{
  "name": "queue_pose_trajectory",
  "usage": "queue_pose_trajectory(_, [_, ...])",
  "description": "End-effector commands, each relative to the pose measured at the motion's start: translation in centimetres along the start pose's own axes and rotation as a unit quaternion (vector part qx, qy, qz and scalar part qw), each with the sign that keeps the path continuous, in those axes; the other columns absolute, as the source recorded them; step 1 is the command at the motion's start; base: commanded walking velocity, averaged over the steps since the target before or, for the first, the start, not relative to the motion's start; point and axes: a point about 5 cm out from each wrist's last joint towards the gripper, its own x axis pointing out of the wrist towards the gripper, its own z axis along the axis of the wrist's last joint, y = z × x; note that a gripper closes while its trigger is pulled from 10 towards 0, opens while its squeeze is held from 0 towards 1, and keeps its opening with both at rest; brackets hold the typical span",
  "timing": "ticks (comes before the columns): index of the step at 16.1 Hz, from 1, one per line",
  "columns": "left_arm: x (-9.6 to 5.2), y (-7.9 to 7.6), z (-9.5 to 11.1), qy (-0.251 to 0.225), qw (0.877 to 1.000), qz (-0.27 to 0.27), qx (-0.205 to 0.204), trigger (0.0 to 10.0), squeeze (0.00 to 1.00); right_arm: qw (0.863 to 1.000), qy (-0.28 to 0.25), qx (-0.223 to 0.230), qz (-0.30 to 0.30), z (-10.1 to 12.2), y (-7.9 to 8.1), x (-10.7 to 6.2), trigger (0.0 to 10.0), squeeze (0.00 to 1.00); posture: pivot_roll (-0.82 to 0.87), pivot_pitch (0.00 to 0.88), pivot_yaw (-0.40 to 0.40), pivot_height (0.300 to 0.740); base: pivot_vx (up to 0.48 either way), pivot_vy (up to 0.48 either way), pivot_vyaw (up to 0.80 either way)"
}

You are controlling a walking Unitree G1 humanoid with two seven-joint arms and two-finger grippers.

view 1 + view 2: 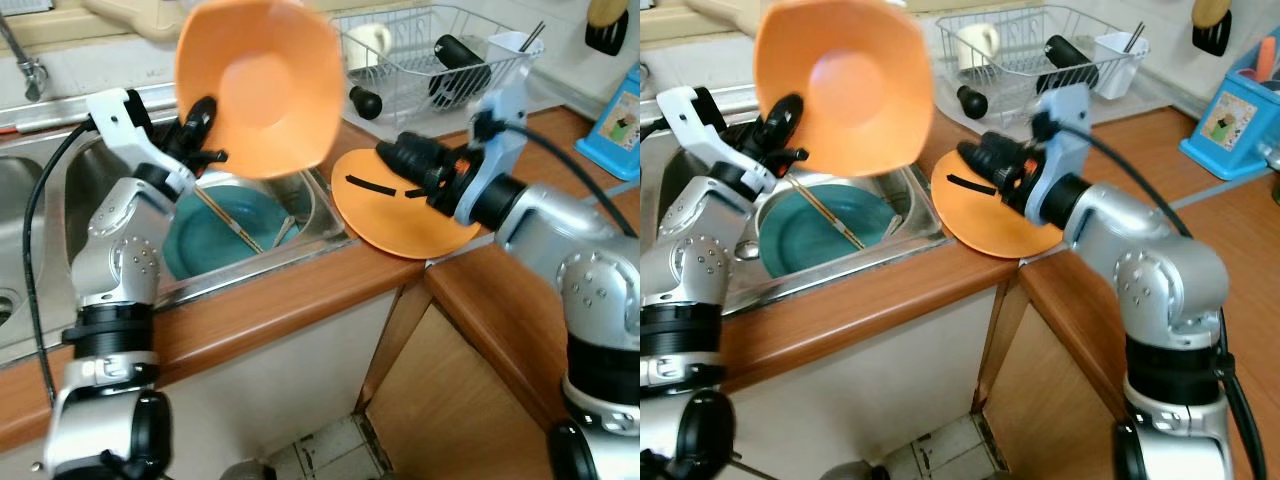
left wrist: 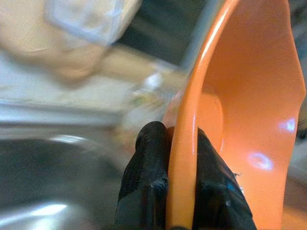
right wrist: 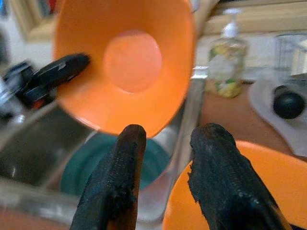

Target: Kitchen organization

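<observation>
1. My left gripper (image 1: 203, 135) is clenched on the rim of the orange plastic bowl with squarish sides (image 1: 262, 85). The left wrist view shows one black finger on each side of the rim. The bowl is held up in the air over the steel sink (image 1: 310, 215), tilted so its hollow faces the camera.
2. My right gripper (image 3: 165, 143) is released, fingers spread, nothing between them. It hovers well above the flat round orange plate (image 1: 400, 215), which lies on the brown wooden counter (image 1: 300, 300) at the sink's corner, slightly overhanging the edge.
3. Step in hand, my guess: move the bowl out of the sink area, either onto the plate or into the white wire dish rack (image 1: 430, 50) behind.
4. To do it well: the grip is only a rim pinch, so the bowl can swing or slip. I'd move slowly and keep the wrist steady.
5. Level the bowl before lowering. Tilted like this it would land on its edge and tip.
6. Watch clearance: the bowl is near my right gripper. Pull the right arm back first, or use it to steady the plate.
7. Below in the sink sits a teal round plate (image 1: 215, 235) in a steel pot with chopsticks (image 1: 230, 228) across it. A drop here lands on those.
</observation>
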Motion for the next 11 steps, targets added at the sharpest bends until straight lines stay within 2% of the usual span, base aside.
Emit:
queue_pose_trajectory(1, [-0.1,0.9,0.2,0.008,0.999,0.029,0.034,0.0,0.0,1.0,0.01,-0.028,0.009,-0.2,0.4,-0.1,10.0,0.0,-0.14,0.0,0.009,0.74,0.0,0.0,0.0])
queue_pose_trajectory(2, [-0.5,1.7,-0.4,0.033,0.996,0.052,0.058,0.0,0.0,0.999,0.024,-0.042,0.02,-0.7,0.8,-0.1,10.0,0.0,-0.14,0.0,0.009,0.74,0.0,0.0,0.0])
queue_pose_trajectory(3, [-0.6,1.9,-0.6,0.043,0.995,0.058,0.066,0.0,0.0,0.998,0.027,-0.045,0.023,-0.8,0.9,0.0,10.0,0.0,-0.14,0.0,0.008,0.74,0.0,0.0,0.0])
queue_pose_trajectory(4, [-1.0,2.5,-1.6,0.075,0.991,0.075,0.086,0.0,0.0,0.997,0.041,-0.053,0.028,-1.3,1.0,0.0,10.0,0.0,-0.14,0.0,0.008,0.74,0.0,0.0,0.0])
queue_pose_trajectory(6, [-1.3,3.0,-2.5,0.106,0.985,0.091,0.098,0.0,0.0,0.996,0.057,-0.061,0.034,-1.7,1.2,0.0,10.0,0.0,-0.14,0.0,0.008,0.74,0.0,0.0,0.0])
queue_pose_trajectory(11, [-2.1,3.8,-5.4,0.192,0.97,0.121,0.09,0.0,0.0,0.991,0.09,-0.083,0.059,-2.7,1.6,-0.3,10.0,0.0,-0.15,0.0,0.009,0.74,0.0,0.0,0.0])
